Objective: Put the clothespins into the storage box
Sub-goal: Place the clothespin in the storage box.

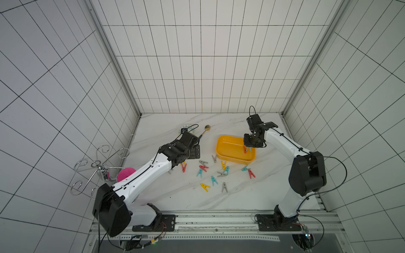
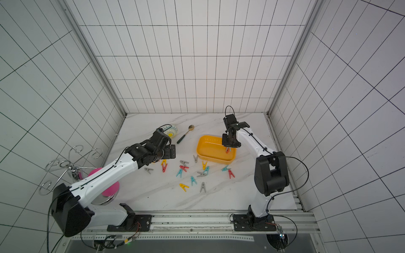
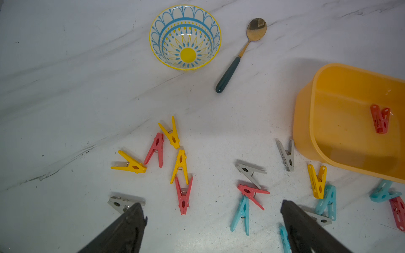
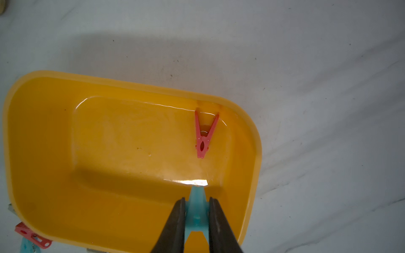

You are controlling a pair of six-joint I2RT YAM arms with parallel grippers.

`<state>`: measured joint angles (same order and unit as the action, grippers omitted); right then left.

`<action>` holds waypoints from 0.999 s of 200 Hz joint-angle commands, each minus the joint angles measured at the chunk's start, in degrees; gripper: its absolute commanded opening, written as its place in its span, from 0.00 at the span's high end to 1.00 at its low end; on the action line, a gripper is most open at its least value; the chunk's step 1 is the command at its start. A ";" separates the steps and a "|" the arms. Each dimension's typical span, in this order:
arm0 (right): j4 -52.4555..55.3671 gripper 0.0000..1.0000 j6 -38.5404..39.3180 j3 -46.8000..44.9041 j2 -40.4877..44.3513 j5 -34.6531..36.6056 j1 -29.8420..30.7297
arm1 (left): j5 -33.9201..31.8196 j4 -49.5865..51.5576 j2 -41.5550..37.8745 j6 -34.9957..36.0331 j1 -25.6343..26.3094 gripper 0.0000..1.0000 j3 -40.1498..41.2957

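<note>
Mostly hidden between the clamped fingers of the right hand (image 4: 196, 199), a teal clothespin (image 4: 197, 192) hangs over the yellow storage box (image 4: 43, 153), which holds one red clothespin (image 4: 203, 135). The left hand (image 3: 211, 203) gapes wide above loose clothespins (image 3: 179, 166) on the tabletop (image 3: 65, 109).

One clothespin (image 4: 203, 135) lies in the storage box (image 1: 229, 149), a second clothespin (image 4: 197, 210) hangs over it; loose clothespins (image 1: 214, 180) scatter the table (image 1: 175, 192) before it (bowl (image 3: 185, 37) and spoon (image 3: 230, 72) behind, leftward).

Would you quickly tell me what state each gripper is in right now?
Left gripper: open, holding nothing.
Right gripper: shut on a teal clothespin, over the storage box.
</note>
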<state>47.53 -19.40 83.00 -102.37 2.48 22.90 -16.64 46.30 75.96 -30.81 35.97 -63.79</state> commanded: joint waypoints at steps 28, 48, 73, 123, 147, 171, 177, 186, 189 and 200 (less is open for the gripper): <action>-2.24 0.77 3.83 6.91 -9.87 2.75 2.21 | -0.66 0.26 0.07 0.22 0.37 0.02 -1.18; -3.20 0.77 4.18 8.25 -12.83 2.49 2.57 | -1.36 0.61 -0.25 0.29 0.33 0.02 -0.82; -3.93 0.77 4.62 9.71 -15.45 3.55 2.90 | -1.38 0.89 -0.05 0.16 0.35 0.02 -0.17; -2.31 0.69 5.68 11.07 -15.52 3.94 2.85 | -1.75 1.96 -0.85 -0.48 0.36 0.02 0.58; -0.07 0.68 5.39 10.40 -11.34 3.60 2.94 | -2.32 1.84 -2.12 -0.48 0.40 0.02 1.07; 0.14 0.66 3.75 5.55 -3.41 2.67 2.94 | -2.17 1.42 -3.11 -0.48 0.34 0.02 1.83; 0.27 0.66 3.22 4.09 -1.16 2.20 2.93 | -2.16 1.41 -3.34 -0.48 0.36 0.02 1.91; 0.82 0.64 2.46 1.51 1.89 1.05 2.92 | -2.16 1.55 -3.52 -0.42 0.41 0.02 1.89; 0.88 0.64 2.20 0.67 2.97 0.73 2.94 | -2.16 1.57 -3.58 -0.40 0.34 0.02 1.83; 1.31 0.61 1.14 -2.75 6.45 -0.67 2.94 | -2.20 1.66 -3.98 -0.39 0.34 0.02 1.83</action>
<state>45.50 -15.49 86.54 -103.96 4.58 25.26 -18.06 47.86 73.69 -31.05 36.07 -62.37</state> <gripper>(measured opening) 0.368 0.980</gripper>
